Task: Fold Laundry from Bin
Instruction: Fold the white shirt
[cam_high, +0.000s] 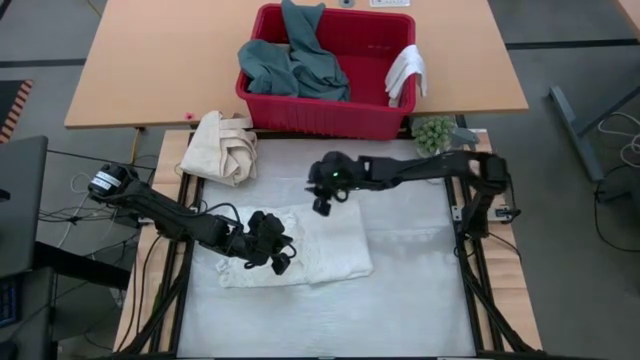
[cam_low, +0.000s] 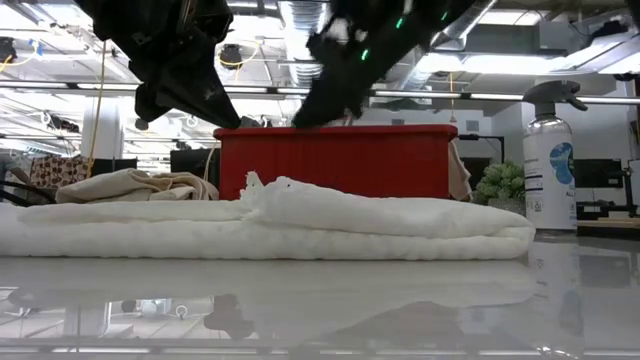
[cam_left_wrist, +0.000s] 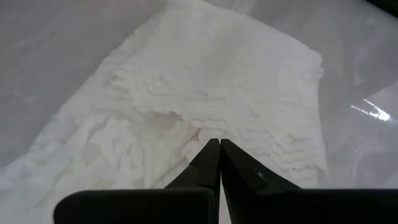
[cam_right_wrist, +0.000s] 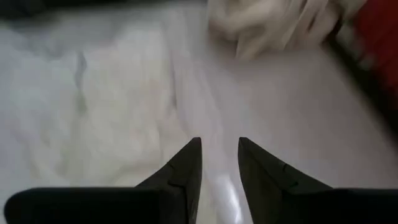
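Observation:
A white textured towel (cam_high: 318, 245) lies folded flat on the white table cover; in the low view the towel (cam_low: 300, 215) shows as a low stack of layers. My left gripper (cam_high: 281, 263) hovers shut above the towel's left part, its tips (cam_left_wrist: 215, 144) over a rumpled fold and clear of the cloth. My right gripper (cam_high: 322, 208) stands open above the bare table just beyond the towel's far edge, nothing between its fingers (cam_right_wrist: 219, 143). The red bin (cam_high: 320, 118) stands at the far side with a teal-green garment (cam_high: 295, 60) in it and a small white cloth (cam_high: 405, 72) draped over its right rim.
A cream bundled canvas cloth (cam_high: 225, 145) lies at the far left of the cover, next to the bin. A small green plant (cam_high: 433, 132) and a spray bottle (cam_low: 553, 160) stand at the far right. The cover's near and right parts lie bare.

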